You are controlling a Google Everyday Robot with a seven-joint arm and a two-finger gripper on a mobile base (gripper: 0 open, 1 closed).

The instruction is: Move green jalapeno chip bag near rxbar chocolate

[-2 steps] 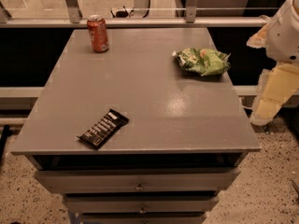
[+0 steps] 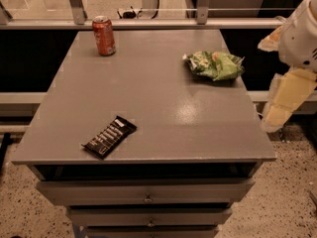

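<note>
The green jalapeno chip bag (image 2: 216,65) lies crumpled on the grey table (image 2: 163,108) near its far right edge. The rxbar chocolate (image 2: 109,136), a black wrapper with white lettering, lies flat near the front left edge, set diagonally. My gripper (image 2: 280,108) hangs off the table's right side, beyond the edge and lower right of the bag, touching nothing. The white arm (image 2: 302,33) rises above it. Bag and bar are far apart, across the table's diagonal.
A red soda can (image 2: 103,35) stands upright at the far left of the table. Drawers (image 2: 148,197) sit under the tabletop. A metal rail (image 2: 148,21) runs behind the table. Speckled floor lies to the right and in front.
The arm at the right edge has shifted slightly. The bag, bar and can have not moved.
</note>
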